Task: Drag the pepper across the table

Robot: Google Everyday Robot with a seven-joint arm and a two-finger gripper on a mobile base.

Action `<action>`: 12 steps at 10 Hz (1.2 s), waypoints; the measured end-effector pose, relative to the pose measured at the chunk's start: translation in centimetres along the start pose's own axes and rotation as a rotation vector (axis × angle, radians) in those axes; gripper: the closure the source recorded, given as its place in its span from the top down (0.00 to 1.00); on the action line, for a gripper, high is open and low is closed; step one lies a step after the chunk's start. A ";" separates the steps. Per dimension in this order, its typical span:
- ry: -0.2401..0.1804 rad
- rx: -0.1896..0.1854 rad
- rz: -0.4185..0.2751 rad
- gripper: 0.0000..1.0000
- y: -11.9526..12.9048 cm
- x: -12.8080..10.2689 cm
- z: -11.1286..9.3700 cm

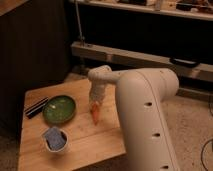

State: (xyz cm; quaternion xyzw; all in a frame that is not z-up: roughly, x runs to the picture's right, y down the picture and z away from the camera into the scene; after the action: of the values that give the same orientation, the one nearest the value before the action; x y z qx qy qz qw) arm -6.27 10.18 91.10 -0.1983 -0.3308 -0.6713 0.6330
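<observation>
The pepper (95,113) is small, orange-red and tapered, and sits on the light-brown wooden table (85,140) just right of the green plate. My gripper (95,98) hangs from the white arm (145,105) directly above the pepper, at its upper end. The fingers are in view at the bottom, so the contact with the pepper shows.
A green plate (59,109) lies left of the pepper. A white cup with a blue-grey object (54,139) stands near the front left. A black bar-shaped object (36,107) lies at the left edge. Speckled floor (195,125) lies to the right, a dark shelf unit (150,30) behind.
</observation>
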 end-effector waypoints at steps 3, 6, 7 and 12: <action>-0.002 -0.001 0.006 0.02 0.4 0.0 -0.1; -0.007 -0.004 0.014 0.02 1.2 0.1 -0.2; -0.007 -0.004 0.015 0.02 1.2 0.1 -0.3; -0.013 -0.011 0.041 0.02 2.8 0.2 -0.3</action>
State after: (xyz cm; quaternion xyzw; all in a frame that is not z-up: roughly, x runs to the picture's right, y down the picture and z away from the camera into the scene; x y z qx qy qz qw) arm -3.53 9.88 91.56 -0.2128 -0.3268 -0.6587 0.6434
